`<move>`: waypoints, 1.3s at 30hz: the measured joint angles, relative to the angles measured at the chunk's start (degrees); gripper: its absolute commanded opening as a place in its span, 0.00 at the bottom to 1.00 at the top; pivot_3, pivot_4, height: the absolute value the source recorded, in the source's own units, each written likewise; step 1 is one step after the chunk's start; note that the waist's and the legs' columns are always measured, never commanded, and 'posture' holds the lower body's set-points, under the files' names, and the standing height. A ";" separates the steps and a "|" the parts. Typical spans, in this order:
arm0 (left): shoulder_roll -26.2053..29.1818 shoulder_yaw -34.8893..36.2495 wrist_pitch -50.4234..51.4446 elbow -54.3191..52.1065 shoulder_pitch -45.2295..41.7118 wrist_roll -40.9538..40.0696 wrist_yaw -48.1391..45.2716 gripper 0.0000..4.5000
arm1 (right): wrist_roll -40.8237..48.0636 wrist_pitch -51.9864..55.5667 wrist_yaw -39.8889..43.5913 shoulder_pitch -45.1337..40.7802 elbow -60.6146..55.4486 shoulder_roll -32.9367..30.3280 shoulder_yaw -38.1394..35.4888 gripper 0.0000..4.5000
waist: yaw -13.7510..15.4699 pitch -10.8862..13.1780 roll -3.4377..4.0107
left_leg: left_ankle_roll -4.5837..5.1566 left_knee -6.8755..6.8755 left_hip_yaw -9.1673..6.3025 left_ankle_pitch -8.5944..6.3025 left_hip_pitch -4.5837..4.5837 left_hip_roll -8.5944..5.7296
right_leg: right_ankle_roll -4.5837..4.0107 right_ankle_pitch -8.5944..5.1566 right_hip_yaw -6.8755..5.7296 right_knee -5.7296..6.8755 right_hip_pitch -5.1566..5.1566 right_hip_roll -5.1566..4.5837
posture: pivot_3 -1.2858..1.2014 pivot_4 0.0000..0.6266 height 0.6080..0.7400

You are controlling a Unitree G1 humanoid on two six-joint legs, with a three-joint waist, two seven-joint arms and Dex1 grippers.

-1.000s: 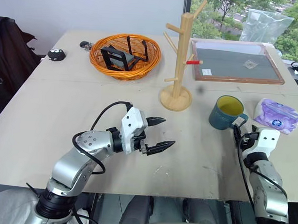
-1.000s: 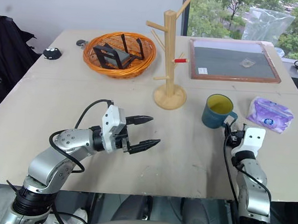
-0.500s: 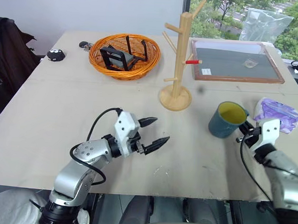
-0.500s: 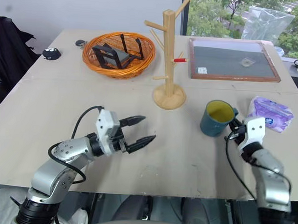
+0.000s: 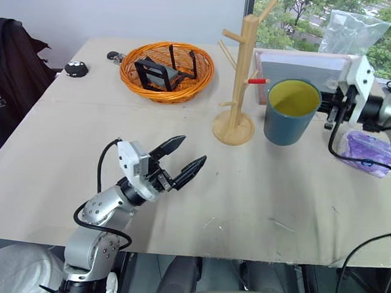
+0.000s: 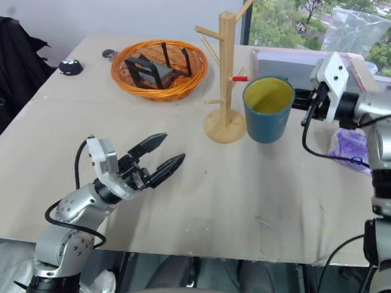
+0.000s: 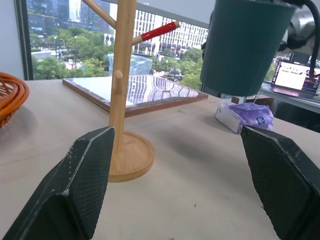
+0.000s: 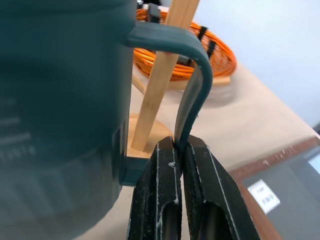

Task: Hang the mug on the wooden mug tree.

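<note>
Right of the tall light-wood mug tree [image 5: 237, 83], the right gripper [image 8: 176, 150], pinching only the dark teal ceramic mug's [image 5: 290, 111] thin handle, risks it swinging loose; left gripper [image 5: 183, 160] gapes empty.

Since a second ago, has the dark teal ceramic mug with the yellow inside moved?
Yes. The dark teal ceramic mug, held by its handle in the right pincer, has lifted off the table and shifted left, closer to the light-wood mug tree.

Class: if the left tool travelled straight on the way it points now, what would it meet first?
Probably the wooden mug tree: it stands just off centre between the open left tool's fingers, with bare table before it. Depth is uncertain.
</note>
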 measured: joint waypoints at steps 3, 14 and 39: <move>0.12 -0.65 -1.20 -0.10 1.08 1.06 -0.09 0.93 | -4.29 -4.14 4.01 -7.36 8.38 1.70 4.12 0.00 | -0.23 0.03 0.04 | 0.00 -0.02 0.04 0.00 0.03 0.01 | 0.00 0.00 0.03 0.01 -0.01 0.01 | 0.52 0.24 1.00; 0.16 -3.88 -2.38 -1.03 1.95 2.65 1.12 0.93 | -12.55 -10.88 6.23 -17.01 20.11 9.01 8.67 0.00 | -0.10 0.06 0.07 | -0.03 -0.04 0.01 0.01 -0.04 0.00 | -0.01 0.01 0.03 0.04 -0.12 -0.04 | 0.52 0.24 1.00; 1.13 -4.41 -2.12 -1.03 1.01 2.57 1.16 0.93 | -10.93 -8.71 3.84 -19.09 22.58 6.24 1.13 0.72 | 0.12 0.05 0.06 | -0.06 0.00 0.02 0.03 -0.79 -0.03 | -0.02 0.02 0.02 0.11 -0.90 -0.06 | 0.52 0.24 1.00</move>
